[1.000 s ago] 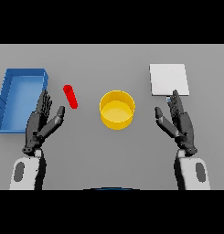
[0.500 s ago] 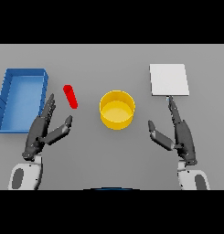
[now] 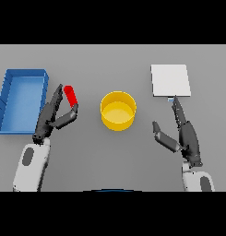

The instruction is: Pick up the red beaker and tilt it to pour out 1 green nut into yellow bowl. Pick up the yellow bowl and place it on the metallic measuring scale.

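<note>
1. Head view: the red beaker [image 3: 71, 96] stands upright on the grey bench [image 3: 110, 60] in the left-centre of the frame, its open top toward the upper left.
2. The left hand [image 3: 53, 116] is the nearer one. The beaker sits just above and right of it, in the gap between the straight fingers [image 3: 53, 104] and the thumb, seemingly not yet gripped.
3. That hand is released, fingers pointing to the upper right, thumb splayed right.
4. The yellow bowl [image 3: 118, 110] stands at centre, right of the beaker; I cannot tell whether a nut is there.
5. The scale [image 3: 170, 79] lies upper right; the blue tray [image 3: 21, 100] far left.
6. The right hand [image 3: 184, 133] rests lower right, released, fingertips just below the scale.
</note>
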### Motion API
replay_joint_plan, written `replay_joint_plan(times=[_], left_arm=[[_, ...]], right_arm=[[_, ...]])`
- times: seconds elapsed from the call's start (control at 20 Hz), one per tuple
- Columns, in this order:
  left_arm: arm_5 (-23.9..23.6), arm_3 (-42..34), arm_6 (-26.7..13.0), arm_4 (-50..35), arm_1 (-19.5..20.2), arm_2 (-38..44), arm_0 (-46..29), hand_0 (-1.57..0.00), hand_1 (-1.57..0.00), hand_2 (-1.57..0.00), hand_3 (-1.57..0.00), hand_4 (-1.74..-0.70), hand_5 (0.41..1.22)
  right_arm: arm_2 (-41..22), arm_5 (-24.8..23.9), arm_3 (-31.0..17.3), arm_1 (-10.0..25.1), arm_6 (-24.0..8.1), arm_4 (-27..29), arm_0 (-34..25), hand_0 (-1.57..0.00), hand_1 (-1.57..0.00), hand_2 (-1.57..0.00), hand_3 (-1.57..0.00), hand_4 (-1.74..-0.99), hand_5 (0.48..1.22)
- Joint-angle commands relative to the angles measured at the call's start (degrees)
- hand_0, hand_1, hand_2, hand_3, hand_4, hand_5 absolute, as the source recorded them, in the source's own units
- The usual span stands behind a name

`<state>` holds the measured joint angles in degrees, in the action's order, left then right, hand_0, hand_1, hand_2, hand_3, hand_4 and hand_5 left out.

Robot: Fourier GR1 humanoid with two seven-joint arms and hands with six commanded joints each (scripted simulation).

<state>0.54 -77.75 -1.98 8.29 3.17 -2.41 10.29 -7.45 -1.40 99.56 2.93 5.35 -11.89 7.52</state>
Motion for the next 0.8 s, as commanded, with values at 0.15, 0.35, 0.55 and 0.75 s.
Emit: replay_joint_plan(times=[0.15, 0.35, 0.55, 0.75], left_arm=[[-0.32, 7.14, 1.21, -0.51, -0.66, 1.79, 5.64, 0.0, 0.0, 0.0, 0.0, -1.34, 0.717], [-0.6, 12.2, 2.15, -0.37, -0.51, 2.98, 9.76, 0.0, 0.0, 0.0, 0.0, -1.32, 0.713], [-0.65, 16.05, 3.72, 0.03, -0.12, 3.68, 12.96, 0.0, 0.0, 0.0, 0.0, -1.31, 0.703], [-0.19, 19.98, 4.73, -0.14, -0.63, 4.18, 15.5, 0.0, 0.0, 0.0, 0.0, -1.33, 0.715]], right_arm=[[-0.51, -0.53, 0.21, -0.75, -1.77, -0.63, -0.45, 0.0, 0.0, 0.0, 0.0, -1.341, 0.689], [0.36, -0.37, -1.14, -0.68, -0.68, 0.37, -0.87, 0.0, 0.0, 0.0, 0.0, -1.336, 0.688], [0.61, -0.22, -1.37, -0.49, 0.18, 0.67, -0.83, 0.0, 0.0, 0.0, 0.0, -1.329, 0.684], [0.31, -0.38, -0.5, -0.34, -0.4, 0.08, -0.54, 0.0, 0.0, 0.0, 0.0, -1.311, 0.682]])
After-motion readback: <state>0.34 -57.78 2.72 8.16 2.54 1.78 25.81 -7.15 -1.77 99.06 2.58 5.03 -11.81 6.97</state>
